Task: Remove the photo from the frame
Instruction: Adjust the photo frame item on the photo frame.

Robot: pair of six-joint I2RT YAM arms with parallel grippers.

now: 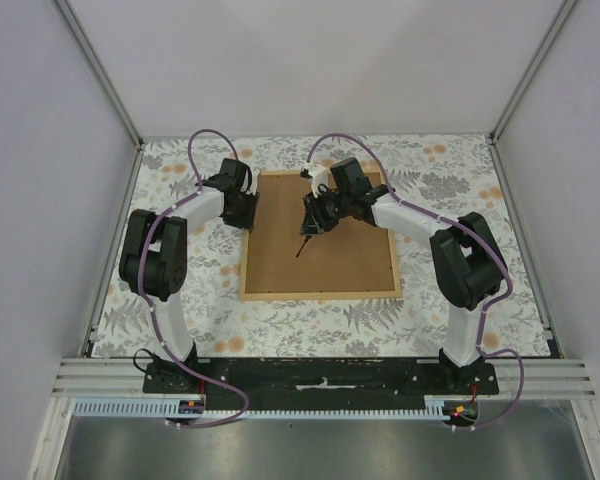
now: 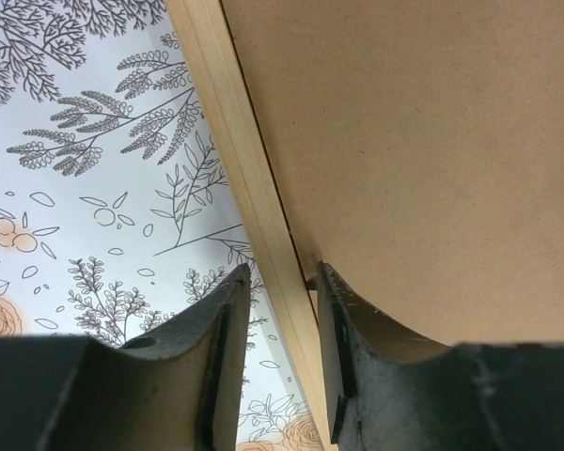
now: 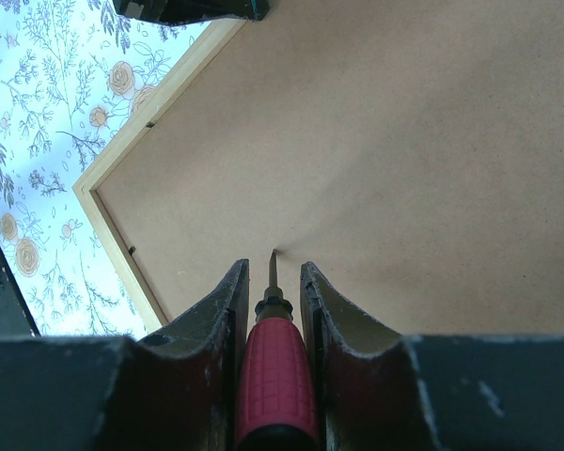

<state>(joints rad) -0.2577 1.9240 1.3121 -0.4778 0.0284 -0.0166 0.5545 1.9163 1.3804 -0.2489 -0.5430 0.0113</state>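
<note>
Screwdriver (image 3: 274, 366) slants down from right claw (image 3: 273, 271).

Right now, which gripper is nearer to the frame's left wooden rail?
Left. The left gripper straddles that rail of the frame; the right gripper, holding a screwdriver, is further inward over the brown backing board.

The frame (image 1: 325, 262) shows light-tan wooden strips around a plain mid-brown back, the tabletop (image 1: 430, 175) wears a white cloth printed with grey-black leaf sprays (some outlined, some solid ferns) and pale orange roses, and the screwdriver (image 3: 274, 371) has a ribbed red handle.
</note>
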